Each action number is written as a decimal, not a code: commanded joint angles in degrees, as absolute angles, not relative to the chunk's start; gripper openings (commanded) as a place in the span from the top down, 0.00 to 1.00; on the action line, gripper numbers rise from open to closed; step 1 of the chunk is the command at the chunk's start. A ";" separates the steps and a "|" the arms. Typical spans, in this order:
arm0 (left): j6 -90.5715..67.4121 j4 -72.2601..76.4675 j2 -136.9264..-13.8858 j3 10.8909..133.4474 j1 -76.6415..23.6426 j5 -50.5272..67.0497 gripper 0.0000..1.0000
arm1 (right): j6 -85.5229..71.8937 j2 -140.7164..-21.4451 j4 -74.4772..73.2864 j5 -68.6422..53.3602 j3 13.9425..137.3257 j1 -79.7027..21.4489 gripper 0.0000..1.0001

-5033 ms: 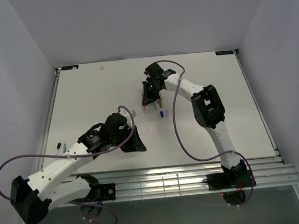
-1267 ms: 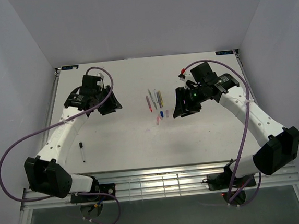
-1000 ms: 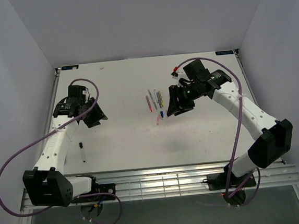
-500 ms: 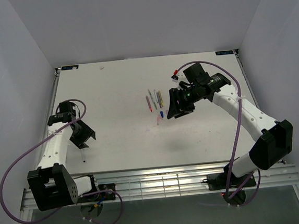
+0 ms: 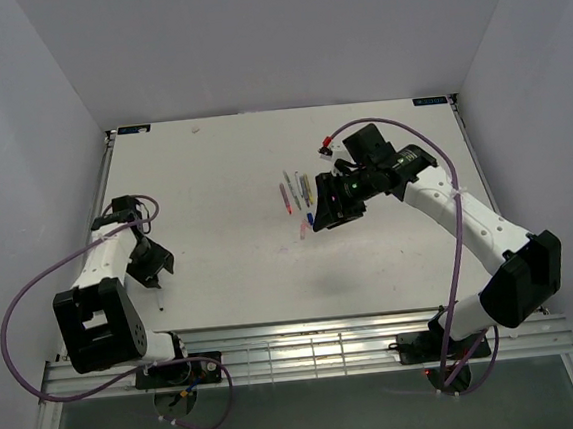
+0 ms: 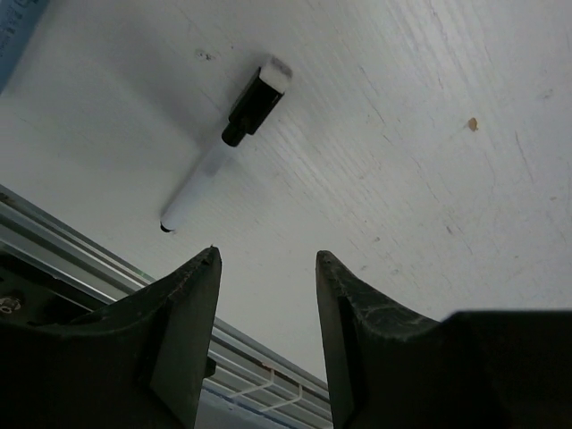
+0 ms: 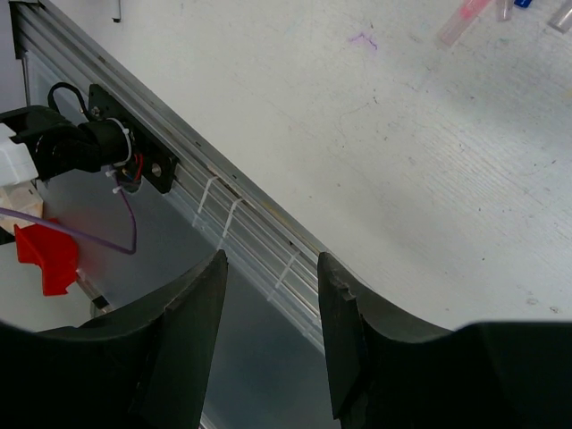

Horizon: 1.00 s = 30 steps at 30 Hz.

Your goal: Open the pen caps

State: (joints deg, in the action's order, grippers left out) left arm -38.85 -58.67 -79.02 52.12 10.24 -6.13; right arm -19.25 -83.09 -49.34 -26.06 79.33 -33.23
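Note:
Several thin pens (image 5: 295,190) lie side by side at the table's middle, with a loose blue cap (image 5: 310,217) and a loose pink cap (image 5: 303,231) just in front of them. My right gripper (image 5: 320,220) hangs open right beside those caps, holding nothing; its wrist view catches the pink cap (image 7: 460,22) and the blue cap (image 7: 523,4) at the top edge. A white pen (image 6: 207,170) with its black cap (image 6: 255,96) on lies near the front left. My left gripper (image 6: 265,259) hovers open just short of it, empty. From above, the left gripper (image 5: 153,269) hides the pen's (image 5: 161,302) upper part.
A metal rail (image 5: 307,338) runs along the table's near edge, close behind both grippers' views. A grey wall (image 5: 30,147) rises at the left, next to my left arm. A purple cable (image 5: 19,308) loops off the table's left side.
My left arm has swung from near the table's middle to the near left, stopping over the black-capped pen. My right gripper has moved right, to beside the loose caps.

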 commanded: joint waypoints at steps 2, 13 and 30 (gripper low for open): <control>-39.37 -55.81 -80.85 54.92 11.07 -8.96 0.43 | -17.49 -80.51 -49.57 -26.02 80.51 -34.36 0.49; -28.39 -51.86 -90.17 59.68 13.01 -20.47 0.41 | -17.05 -78.66 -49.39 -26.10 77.79 -36.04 0.49; -18.19 -36.91 -84.90 50.27 12.92 -14.15 0.41 | -16.44 -76.99 -49.57 -24.08 74.00 -36.30 0.49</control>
State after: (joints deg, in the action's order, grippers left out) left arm -19.55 -39.42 -86.46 50.28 12.64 -15.16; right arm -17.47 -78.76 -49.82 -24.29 74.83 -36.07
